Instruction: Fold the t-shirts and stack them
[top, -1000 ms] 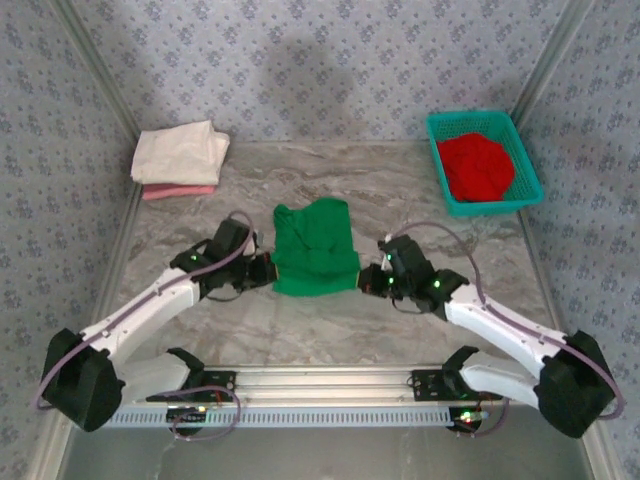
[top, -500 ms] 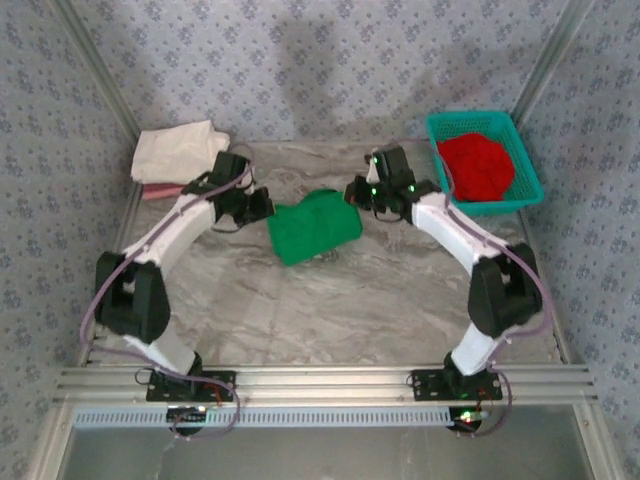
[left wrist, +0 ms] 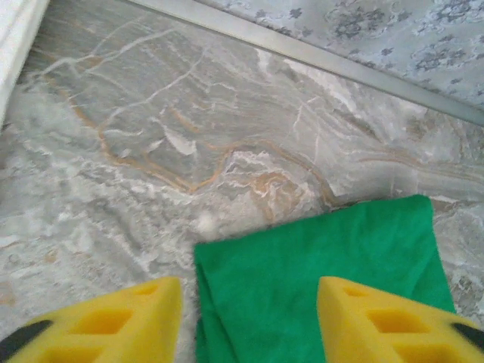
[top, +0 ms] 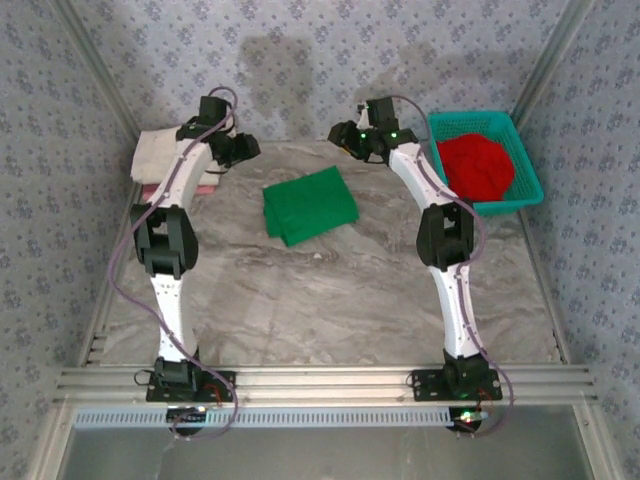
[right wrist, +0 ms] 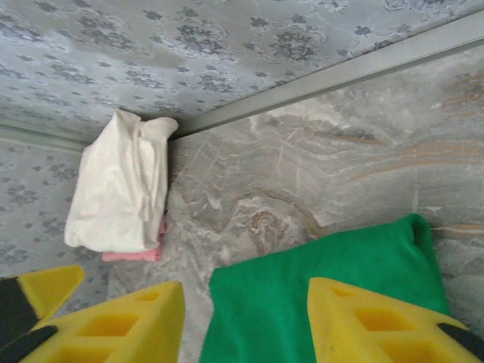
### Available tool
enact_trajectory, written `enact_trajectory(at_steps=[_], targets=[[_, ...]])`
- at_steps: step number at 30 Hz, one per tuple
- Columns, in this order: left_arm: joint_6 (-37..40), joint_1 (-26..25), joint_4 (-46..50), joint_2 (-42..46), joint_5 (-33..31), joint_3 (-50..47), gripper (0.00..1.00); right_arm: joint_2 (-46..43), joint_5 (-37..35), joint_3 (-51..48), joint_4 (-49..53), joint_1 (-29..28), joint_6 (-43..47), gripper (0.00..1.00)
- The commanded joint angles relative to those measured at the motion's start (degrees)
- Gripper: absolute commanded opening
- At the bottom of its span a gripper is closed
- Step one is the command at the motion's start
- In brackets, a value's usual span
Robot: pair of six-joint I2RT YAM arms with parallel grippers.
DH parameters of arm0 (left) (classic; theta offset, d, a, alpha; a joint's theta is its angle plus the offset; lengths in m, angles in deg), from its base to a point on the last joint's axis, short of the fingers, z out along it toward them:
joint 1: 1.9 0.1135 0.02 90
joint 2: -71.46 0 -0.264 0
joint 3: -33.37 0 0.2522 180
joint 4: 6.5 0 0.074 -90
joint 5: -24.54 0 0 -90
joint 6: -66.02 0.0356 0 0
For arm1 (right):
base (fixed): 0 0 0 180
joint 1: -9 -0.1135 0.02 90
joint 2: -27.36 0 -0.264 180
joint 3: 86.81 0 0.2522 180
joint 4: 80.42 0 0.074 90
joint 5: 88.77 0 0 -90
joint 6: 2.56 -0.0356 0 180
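A bright green t-shirt lies folded into a small rectangle on the marble table, near the back. My left gripper hovers above the shirt's far left, open, with nothing between its yellow fingers. My right gripper hovers above its far right, also open and empty. The green t-shirt shows below the left jaws, and below the right ones. A cream-white t-shirt lies folded on a pink one at the back left. A red t-shirt sits crumpled in the basket.
The teal mesh basket stands at the back right corner. The white and pink stack is partly behind the left arm. Patterned walls close the back and both sides. Both arms reach far out over the table.
Both grippers carried the green shirt's near edge to the back, folding it in half, then opened and let go. Both arms now stretch further toward the back wall.
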Motion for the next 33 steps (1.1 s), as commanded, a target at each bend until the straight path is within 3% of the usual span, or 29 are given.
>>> enact_trajectory(at_steps=[1, 4, 7, 11, 16, 18, 23, 33], targets=[[-1.9, -2.1, -1.7, 10.9, 1.6, -13.3, 0.6, -10.7, 2.0, -8.0, 0.7, -0.8, 1.5, 0.57], [-5.4, -2.8, -11.0, 20.2, 2.8, -31.8, 0.6, -20.3, 1.3, -25.0, -3.3, -1.7, 6.6, 0.57], [-8.8, -3.8, -18.4, 25.7, 5.4, -45.0, 0.69, -24.8, -2.3, -36.7, -4.4, -1.6, 8.9, 0.58], [-10.1, -5.4, -23.3, 24.4, 7.6, -50.5, 0.74, -21.4, -3.1, -39.1, -2.7, -2.5, 13.7, 0.4], [-10.7, -6.2, -26.0, 18.2, 7.9, -48.3, 0.77, -14.3, -3.9, -35.6, -3.2, -4.1, 15.5, 0.21], [-11.1, -6.7, -26.3, 16.1, 6.2, -47.0, 0.83, -12.4, -4.9, -35.0, -4.5, -4.1, 15.1, 0.16], [-12.0, -7.2, -26.5, 10.4, 5.3, -42.6, 0.89, -8.9, -4.5, -35.3, -7.8, -3.4, 13.7, 0.1], [-14.1, -11.1, -26.9, 3.5, 8.2, -35.0, 0.88, -8.2, -3.3, -39.2, -12.3, -2.7, 11.5, 0.06]])
